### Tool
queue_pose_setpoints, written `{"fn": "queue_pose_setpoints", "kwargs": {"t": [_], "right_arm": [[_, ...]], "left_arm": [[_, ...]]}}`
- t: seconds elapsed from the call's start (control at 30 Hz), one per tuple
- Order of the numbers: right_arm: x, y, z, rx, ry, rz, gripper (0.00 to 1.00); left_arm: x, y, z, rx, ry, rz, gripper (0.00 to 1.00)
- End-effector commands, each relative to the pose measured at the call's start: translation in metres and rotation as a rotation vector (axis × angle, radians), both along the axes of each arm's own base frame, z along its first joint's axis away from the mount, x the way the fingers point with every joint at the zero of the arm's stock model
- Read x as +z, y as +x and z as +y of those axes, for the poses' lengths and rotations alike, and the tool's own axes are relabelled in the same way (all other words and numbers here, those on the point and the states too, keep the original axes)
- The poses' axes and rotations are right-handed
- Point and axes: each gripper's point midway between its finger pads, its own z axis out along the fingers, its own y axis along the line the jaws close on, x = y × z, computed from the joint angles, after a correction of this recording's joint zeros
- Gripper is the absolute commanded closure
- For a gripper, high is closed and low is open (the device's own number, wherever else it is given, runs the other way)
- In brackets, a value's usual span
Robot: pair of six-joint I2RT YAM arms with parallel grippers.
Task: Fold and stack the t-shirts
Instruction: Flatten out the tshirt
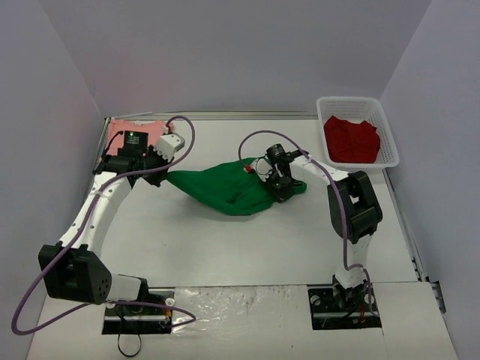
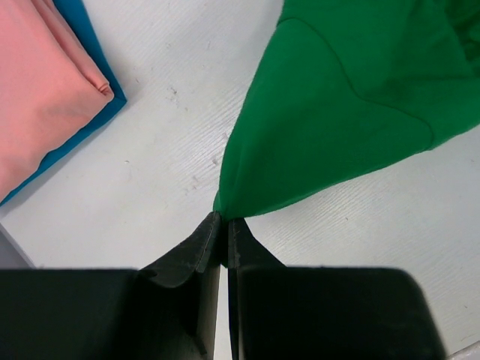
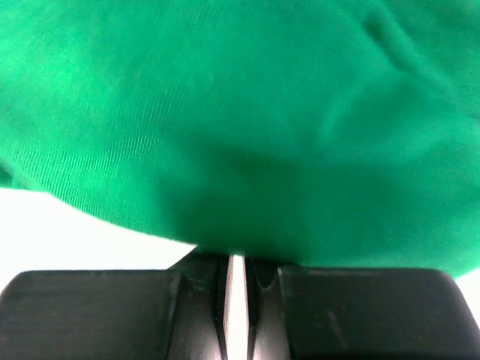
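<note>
A bright green t-shirt (image 1: 229,191) lies bunched and stretched across the middle of the table. My left gripper (image 1: 166,177) is shut on its pointed left corner, which runs into the closed tips of the left gripper (image 2: 223,219) from the green t-shirt (image 2: 352,112). My right gripper (image 1: 274,184) sits at the shirt's right end, shut on the green t-shirt (image 3: 240,120). That cloth drapes over the tips of the right gripper (image 3: 236,256) and hides them. A folded salmon-pink t-shirt (image 2: 37,90) rests on a teal-blue t-shirt (image 2: 106,111) at the far left.
A white mesh basket (image 1: 358,100) at the far right holds a red t-shirt (image 1: 350,139). The pink stack (image 1: 124,135) lies just behind the left wrist. Grey walls close in the table on three sides.
</note>
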Motion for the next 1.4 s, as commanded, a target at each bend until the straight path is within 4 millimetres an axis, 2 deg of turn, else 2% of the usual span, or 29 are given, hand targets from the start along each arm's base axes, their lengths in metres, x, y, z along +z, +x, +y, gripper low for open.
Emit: {"fn": "queue_pose_setpoints", "kwargs": {"t": [0.0,0.03,0.07,0.1,0.17,0.2,0.33,0.47,0.6,0.67,0.7,0.8,0.83,0.87,0.9,0.97,1.07,1.2,1.3,1.33,1.37], "right_arm": [[0.048,-0.047,-0.017,0.036,0.030,0.107,1.00],[0.071,-0.046,-0.015,0.041,0.081,0.077,1.00],[0.082,-0.049,-0.017,0.050,0.101,0.074,1.00],[0.103,-0.056,-0.017,0.056,0.136,0.063,1.00],[0.121,-0.058,-0.027,0.042,0.156,0.045,1.00],[0.137,-0.059,-0.028,0.046,0.183,0.011,1.00],[0.158,-0.058,-0.053,0.010,0.195,-0.020,1.00],[0.163,-0.055,-0.072,-0.022,0.187,-0.040,1.00],[0.152,-0.048,-0.092,-0.043,0.159,-0.034,1.00],[0.145,-0.039,-0.103,-0.077,0.158,-0.019,1.00],[0.142,-0.033,-0.118,-0.117,0.153,-0.022,1.00],[0.133,-0.017,-0.146,-0.196,0.115,-0.045,1.00],[0.132,-0.011,-0.150,-0.208,0.112,-0.064,1.00],[0.127,-0.009,-0.152,-0.218,0.100,-0.063,0.98],[0.123,-0.008,-0.155,-0.224,0.085,-0.060,0.87],[0.120,-0.008,-0.153,-0.224,0.094,-0.050,0.66],[0.124,-0.009,-0.145,-0.218,0.136,-0.051,0.46],[0.133,-0.011,-0.123,-0.173,0.180,-0.061,0.37],[0.136,-0.019,-0.088,-0.092,0.194,-0.047,0.38],[0.136,-0.023,-0.066,-0.033,0.194,-0.039,0.38],[0.136,-0.026,-0.055,-0.004,0.193,-0.033,0.38]], "left_arm": [[0.040,-0.003,0.009,0.030,-0.009,-0.080,0.98],[0.044,-0.004,0.010,0.023,-0.007,-0.091,0.98],[0.053,-0.006,0.014,0.030,-0.006,-0.105,0.98],[0.058,-0.007,0.017,0.037,-0.002,-0.117,0.98],[0.075,-0.010,0.023,0.048,-0.003,-0.153,0.98],[0.079,-0.011,0.025,0.054,0.001,-0.160,0.98],[0.097,-0.017,0.032,0.065,0.004,-0.188,0.98],[0.107,-0.020,0.037,0.078,0.012,-0.212,0.98],[0.106,-0.022,0.039,0.084,0.020,-0.203,0.98],[0.105,-0.023,0.040,0.085,0.022,-0.204,0.98],[0.104,-0.023,0.041,0.088,0.023,-0.202,0.98],[0.102,-0.025,0.041,0.089,0.018,-0.199,0.98],[0.099,-0.026,0.041,0.089,0.017,-0.190,0.98],[0.097,-0.025,0.040,0.088,0.015,-0.185,0.98],[0.096,-0.026,0.039,0.083,0.006,-0.182,0.98],[0.091,-0.026,0.036,0.074,-0.006,-0.171,0.98],[0.084,-0.025,0.033,0.068,-0.019,-0.150,0.98],[0.073,-0.024,0.029,0.057,-0.033,-0.120,0.98],[0.065,-0.022,0.027,0.057,-0.042,-0.100,0.98],[0.063,-0.022,0.027,0.057,-0.044,-0.098,0.98],[0.062,-0.021,0.027,0.060,-0.045,-0.098,0.98]]}}
